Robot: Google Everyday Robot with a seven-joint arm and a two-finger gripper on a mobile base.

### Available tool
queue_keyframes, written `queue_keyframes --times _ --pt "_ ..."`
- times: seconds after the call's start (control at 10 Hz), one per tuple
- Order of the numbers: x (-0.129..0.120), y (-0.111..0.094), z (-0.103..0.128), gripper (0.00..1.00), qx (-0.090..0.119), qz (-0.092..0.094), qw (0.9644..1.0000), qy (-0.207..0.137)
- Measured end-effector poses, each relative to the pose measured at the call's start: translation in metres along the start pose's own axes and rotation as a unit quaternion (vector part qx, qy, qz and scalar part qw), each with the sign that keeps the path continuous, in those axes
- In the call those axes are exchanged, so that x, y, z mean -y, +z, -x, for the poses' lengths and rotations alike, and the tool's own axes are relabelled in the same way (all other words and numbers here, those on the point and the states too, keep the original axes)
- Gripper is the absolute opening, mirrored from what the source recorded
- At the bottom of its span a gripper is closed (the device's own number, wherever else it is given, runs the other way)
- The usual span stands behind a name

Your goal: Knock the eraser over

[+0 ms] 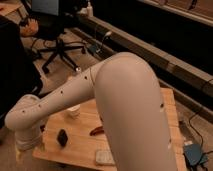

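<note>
Hanging the gripper (22,149) low, just off the left edge of the wooden table (75,150), likely lining up a sideways sweep at the eraser (62,136) rather than a grasp. Standing upright near that edge, apart from the white cup (73,111) and red object (96,131), leaving room for toppling. Keeping the gripper part open, with nothing in it.

A small black eraser (62,137), blocky with angled corners, stood upright on the pale wooden table (80,148), near its front left corner. The gripper (22,150) hung at the table's left edge, left of the eraser and not touching it.
</note>
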Motion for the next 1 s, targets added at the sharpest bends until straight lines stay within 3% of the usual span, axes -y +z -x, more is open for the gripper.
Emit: queue_keyframes --times 0.2,0.4,0.7,0.8,1.0 --pt "0.038 -0.005 0.014 0.65 0.019 -0.033 0.9989 0.028" --pt "0.072 -0.016 0.025 0.65 0.039 -0.068 0.9954 0.055" --pt "0.139 -0.042 0.028 0.65 0.064 -0.130 0.9827 0.115" --pt "0.151 -0.047 0.026 0.65 0.068 -0.141 0.9795 0.127" --pt "0.148 -0.046 0.027 0.65 0.068 -0.140 0.9799 0.125"
